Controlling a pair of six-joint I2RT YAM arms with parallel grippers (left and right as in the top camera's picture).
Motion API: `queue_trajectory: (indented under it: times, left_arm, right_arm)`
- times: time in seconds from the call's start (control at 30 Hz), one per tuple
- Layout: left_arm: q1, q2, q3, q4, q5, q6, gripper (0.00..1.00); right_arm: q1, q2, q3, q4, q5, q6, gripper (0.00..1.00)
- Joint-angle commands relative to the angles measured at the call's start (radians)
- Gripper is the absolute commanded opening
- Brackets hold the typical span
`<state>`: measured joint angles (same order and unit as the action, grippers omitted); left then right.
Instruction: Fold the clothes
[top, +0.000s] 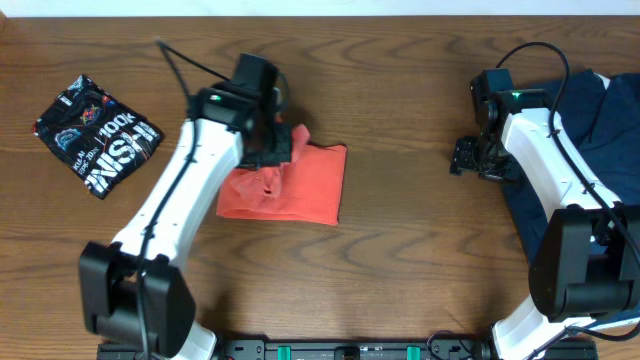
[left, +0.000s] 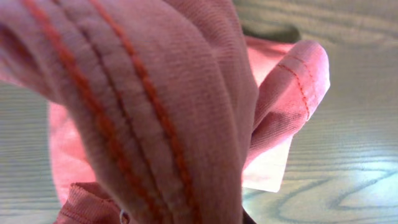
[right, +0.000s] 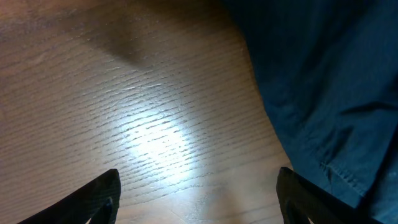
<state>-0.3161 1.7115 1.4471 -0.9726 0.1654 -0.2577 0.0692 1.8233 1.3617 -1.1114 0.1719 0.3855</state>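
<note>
A coral-red T-shirt (top: 300, 185) lies partly folded at the table's middle. My left gripper (top: 278, 148) is at its upper left corner, shut on a bunch of the coral cloth. In the left wrist view the coral-red T-shirt's hem (left: 155, 112) with stitching fills the frame and hides the fingers. My right gripper (top: 468, 157) is open and empty above bare wood, just left of a navy blue T-shirt (top: 590, 130). In the right wrist view the navy T-shirt's edge (right: 323, 87) lies on the right, beside the open gripper (right: 196, 199).
A folded black T-shirt with white print (top: 95, 135) lies at the far left. The navy cloth runs along the table's right edge. Bare wood table (top: 400, 250) lies between the coral shirt and the right arm.
</note>
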Motion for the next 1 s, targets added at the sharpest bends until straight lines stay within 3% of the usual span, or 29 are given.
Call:
queue_trajectory:
  times: [0.0,0.3,0.4,0.53,0.73,0.87,0.97]
  left_arm:
    - [-0.034,0.045,0.007,-0.002,-0.004,-0.039,0.06]
    - [-0.1,0.077,0.007,0.025,0.005,-0.08,0.06]
    - [-0.119,0.077,0.007,0.057,0.084,-0.1,0.07]
    - [-0.125,0.072,0.008,0.105,0.154,-0.075,0.36]
    - [-0.031,0.018,0.025,0.111,0.152,-0.004,0.44]
    - [0.114,-0.041,0.025,0.142,0.152,-0.002,0.45]
    - [0.228,-0.048,0.025,0.166,0.152,-0.006,0.52]
  right_arm:
    - [-0.004,-0.026,0.02,-0.004,0.003,-0.009,0.79]
    - [-0.003,-0.026,0.02,-0.003,-0.008,-0.018,0.79]
    - [-0.003,-0.026,0.02,0.005,-0.047,-0.035,0.8]
    - [-0.001,-0.026,0.02,0.04,-0.199,-0.115,0.8]
    - [0.037,-0.026,0.02,0.126,-0.505,-0.27,0.81]
    - [0.096,-0.026,0.02,0.226,-0.71,-0.34,0.81]
    - [0.164,-0.026,0.02,0.309,-0.819,-0.343,0.79]
